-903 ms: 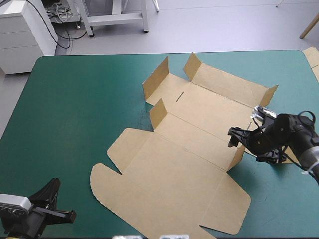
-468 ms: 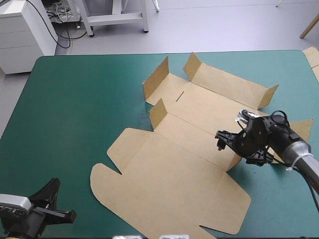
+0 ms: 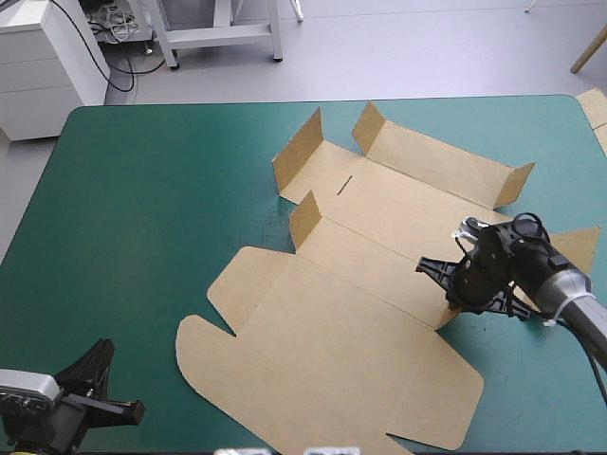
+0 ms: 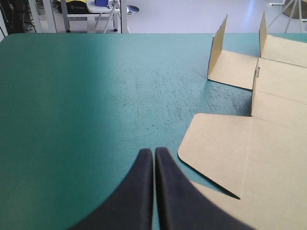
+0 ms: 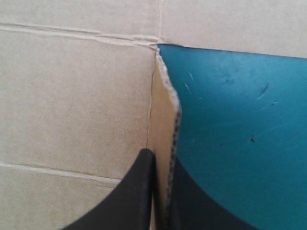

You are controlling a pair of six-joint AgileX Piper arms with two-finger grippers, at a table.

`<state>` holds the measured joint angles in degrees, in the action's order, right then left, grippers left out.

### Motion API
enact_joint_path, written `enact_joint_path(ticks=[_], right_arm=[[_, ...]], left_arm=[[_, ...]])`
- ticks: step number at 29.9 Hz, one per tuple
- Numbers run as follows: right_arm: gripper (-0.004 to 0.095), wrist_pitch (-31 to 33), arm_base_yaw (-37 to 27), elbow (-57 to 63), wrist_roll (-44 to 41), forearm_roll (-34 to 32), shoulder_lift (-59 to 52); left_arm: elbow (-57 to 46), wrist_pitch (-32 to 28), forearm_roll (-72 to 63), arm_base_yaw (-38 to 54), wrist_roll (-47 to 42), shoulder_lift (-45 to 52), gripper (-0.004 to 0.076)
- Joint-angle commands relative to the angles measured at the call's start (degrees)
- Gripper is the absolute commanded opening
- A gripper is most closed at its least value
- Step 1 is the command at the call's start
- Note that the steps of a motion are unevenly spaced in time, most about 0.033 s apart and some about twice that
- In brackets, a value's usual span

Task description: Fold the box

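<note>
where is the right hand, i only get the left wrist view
Observer: The right hand is at the box's small raised flap, on the side toward the table's right edge.
Operator: is it gripping that flap
Observer: Yes. In the right wrist view its fingers are all but shut, with the board's edge between them.
Operator: and where does my left hand sit on the table
Observer: The left hand is over the teal-green cover by the table's near left corner, clear of the box.

Readable text, labels, brands, numbers, signs: none in any view, flat brown cut-board box (image 3: 332,332) unprinted on its visible faces, teal-green table cover (image 3: 142,209) without lettering.
</note>
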<state>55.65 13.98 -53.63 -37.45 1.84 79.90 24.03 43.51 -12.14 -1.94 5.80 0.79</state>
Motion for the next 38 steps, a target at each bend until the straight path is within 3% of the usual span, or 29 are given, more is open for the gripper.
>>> enact_joint_path(ticks=[1, 8, 14, 21, 28, 32, 38], right_arm=[[-0.0021, -0.46, -0.12, -1.32, 1.06, 0.22, -1.30], [-0.0019, -5.26, -0.12, -1.43, 16.16, 5.94, -1.30], [-0.0020, -9.33, -0.12, -4.70, 29.35, 6.04, -0.13], [-0.0020, -1.94, 0.47, -16.16, 52.40, 11.89, 8.76], [-0.0020, 3.93, 3.77, -32.38, 67.70, 10.35, 20.72], [-0.0020, 11.43, 6.02, -43.75, 80.99, 9.79, 28.49], [-0.0020, 11.33, 9.97, -56.14, 93.10, 8.42, 36.24]], left_arm=[[1.39, -4.55, -0.84, 0.00, -0.22, 0.71, -0.0008], [1.39, -4.55, -0.84, 0.00, -0.22, 0.71, -0.0008], [1.39, -4.55, -1.19, 0.00, 0.07, 0.71, -0.0008], [1.39, -4.55, -1.19, 0.00, 0.07, 0.71, -0.0008], [1.39, -4.55, -1.19, 0.00, 0.07, 0.71, -0.0008], [1.39, -4.55, -1.19, 0.00, 0.07, 0.71, -0.0008], [1.39, -4.55, -1.19, 0.00, 0.07, 0.71, -0.0008]])
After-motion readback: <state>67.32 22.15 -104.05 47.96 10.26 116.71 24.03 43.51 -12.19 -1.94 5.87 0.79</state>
